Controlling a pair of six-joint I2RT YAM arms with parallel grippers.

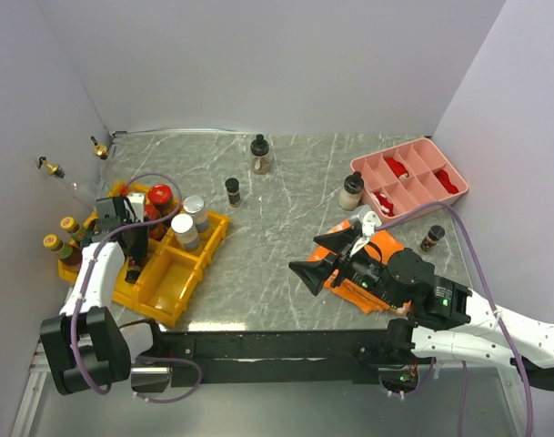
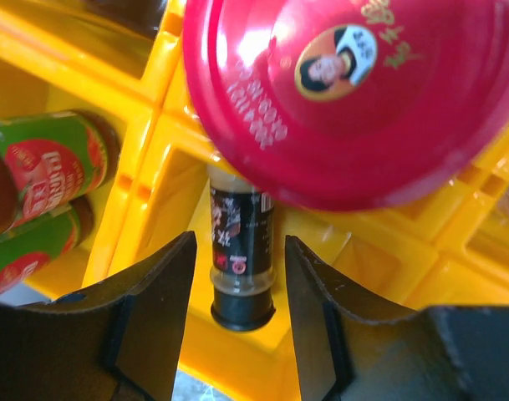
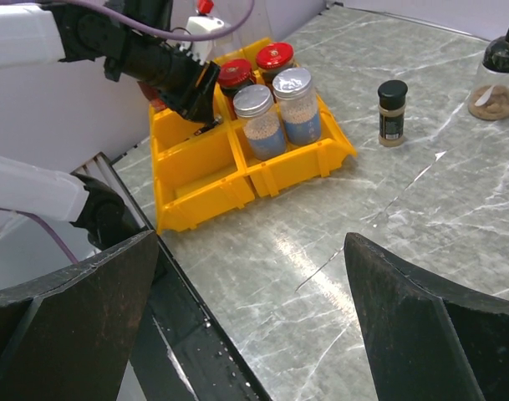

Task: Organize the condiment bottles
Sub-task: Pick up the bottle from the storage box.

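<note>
**Left wrist view: open jaws astride a small dark bottle in the yellow bins**

The left gripper is parted, with one finger on either side of the bottle's labelled body. A sliver of yellow shows on each side, so it has hold of nothing yet. The bottle sits in a compartment of the yellow bins with its black cap nearest the camera. Its far end is hidden under the wide lid of a red-lidded jar in the adjoining compartment. Whether it lies flat or leans I cannot tell.

The right gripper is spread wide and empty, over bare table well to the right of the yellow bins. A black-capped bottle and a round jar stand loose on the table, also to the right of the bins.

The small dark bottle looks like glass, so it is probably light and stiff, with a smooth skin that could slip and a body that could break if dropped. The best hold seems to be the middle of the label, where paper likely offers more friction than bare glass. Gripped at the cap end, it might pivot. Moderate pressure should be enough. Because the red lid overhangs it, the bottle probably needs drawing out cap-first before any lift, or it may knock the jar
</note>
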